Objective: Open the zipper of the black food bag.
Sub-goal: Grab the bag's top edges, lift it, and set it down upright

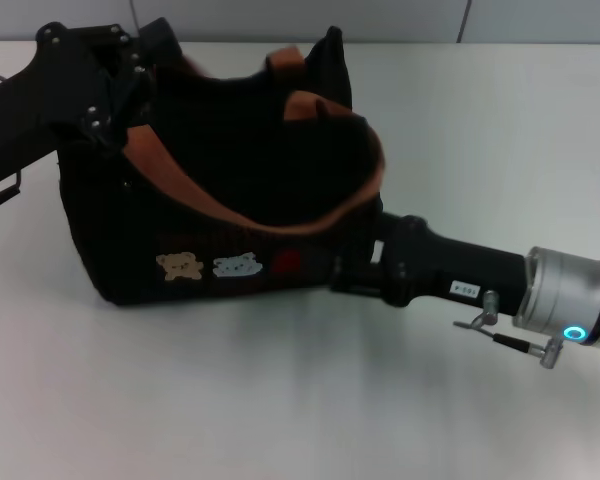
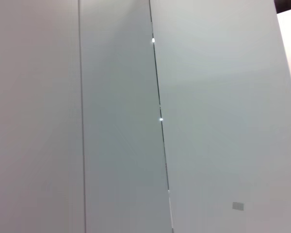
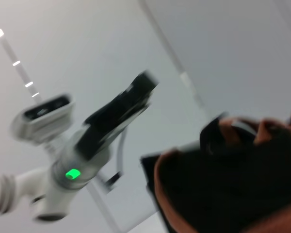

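Note:
The black food bag sits on the white table, left of centre in the head view. Its tan bear, white bear and red patch face me. Orange-brown straps loop over its open-looking top. I cannot make out the zipper against the black fabric. My left gripper is at the bag's upper left corner. My right gripper is pressed against the bag's right end, low down. In the right wrist view the bag fills the near corner, and the left arm is farther off.
Bare table top stretches in front of the bag and off to its right. A pale wall runs along the table's far edge. The left wrist view holds only pale panels.

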`<move>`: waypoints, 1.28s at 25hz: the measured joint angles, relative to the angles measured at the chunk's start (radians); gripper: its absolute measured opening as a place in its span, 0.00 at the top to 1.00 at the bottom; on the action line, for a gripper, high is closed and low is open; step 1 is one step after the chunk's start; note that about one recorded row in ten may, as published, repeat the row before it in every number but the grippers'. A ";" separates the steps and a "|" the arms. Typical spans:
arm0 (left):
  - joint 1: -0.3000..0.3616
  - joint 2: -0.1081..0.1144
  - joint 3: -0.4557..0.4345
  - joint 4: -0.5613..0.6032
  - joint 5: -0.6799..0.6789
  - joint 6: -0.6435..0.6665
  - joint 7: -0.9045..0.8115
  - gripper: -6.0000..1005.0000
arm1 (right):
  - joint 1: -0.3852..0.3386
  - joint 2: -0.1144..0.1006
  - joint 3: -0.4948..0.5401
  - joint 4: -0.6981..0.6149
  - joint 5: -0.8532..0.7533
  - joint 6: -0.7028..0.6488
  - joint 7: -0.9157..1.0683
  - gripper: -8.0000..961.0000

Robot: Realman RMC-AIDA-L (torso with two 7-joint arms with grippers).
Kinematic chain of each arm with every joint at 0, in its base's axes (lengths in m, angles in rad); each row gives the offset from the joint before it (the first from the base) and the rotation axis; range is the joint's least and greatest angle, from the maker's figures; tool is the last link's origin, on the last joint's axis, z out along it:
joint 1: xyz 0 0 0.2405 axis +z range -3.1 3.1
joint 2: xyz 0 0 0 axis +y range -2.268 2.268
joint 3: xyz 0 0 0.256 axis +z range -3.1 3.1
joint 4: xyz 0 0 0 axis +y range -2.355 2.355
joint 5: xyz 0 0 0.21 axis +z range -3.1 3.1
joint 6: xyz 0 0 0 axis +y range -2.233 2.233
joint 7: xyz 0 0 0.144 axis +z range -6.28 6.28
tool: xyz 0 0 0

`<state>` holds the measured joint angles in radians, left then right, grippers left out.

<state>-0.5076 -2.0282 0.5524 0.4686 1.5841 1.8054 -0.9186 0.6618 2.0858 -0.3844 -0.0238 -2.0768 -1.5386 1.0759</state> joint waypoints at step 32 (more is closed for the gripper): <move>0.317 0.011 -0.085 0.023 0.143 -0.087 -0.123 0.58 | -0.215 -0.016 -0.022 -0.259 0.218 -0.250 0.092 0.15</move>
<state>-0.1904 -2.0176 0.4679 0.4912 1.7275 1.7186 -1.0415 0.4470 2.0700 -0.4068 -0.2828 -1.8589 -1.7890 1.1676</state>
